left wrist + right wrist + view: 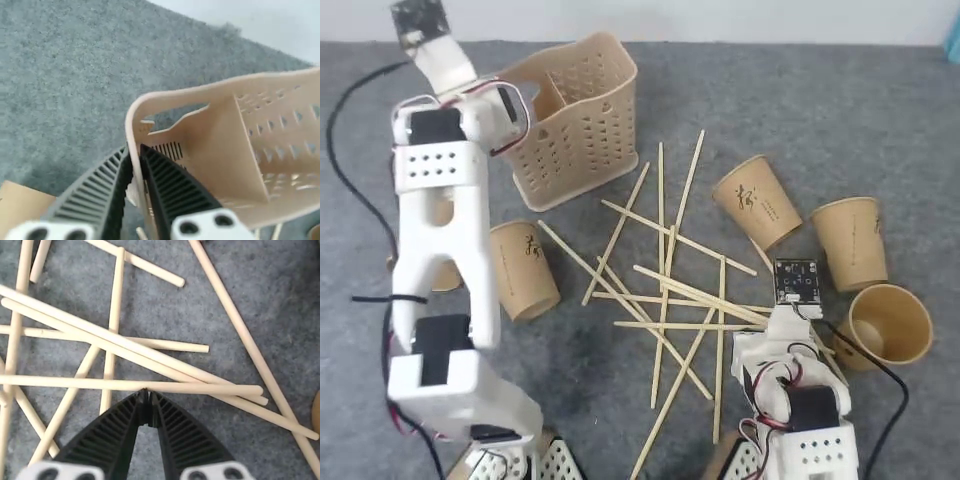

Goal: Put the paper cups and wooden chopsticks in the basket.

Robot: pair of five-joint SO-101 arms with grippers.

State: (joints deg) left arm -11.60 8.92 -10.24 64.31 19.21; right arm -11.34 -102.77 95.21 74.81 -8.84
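Left tool [135,150] is pinching the basket's [215,145] wall, far left | right tool [148,395] is hanging pressed together, empty, over the chopsticks [130,386] in the middle of the bench [880,120] | cups [757,200] are lying mostly right | I am judging it best to spread it astride one top stick before closing.

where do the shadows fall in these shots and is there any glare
High view: soft even light, no glare; the rightmost cup is darker inside. Left wrist view: the basket is shaded inside by its divider. Right wrist view: the chopsticks cast thin soft shadows on the carpet.
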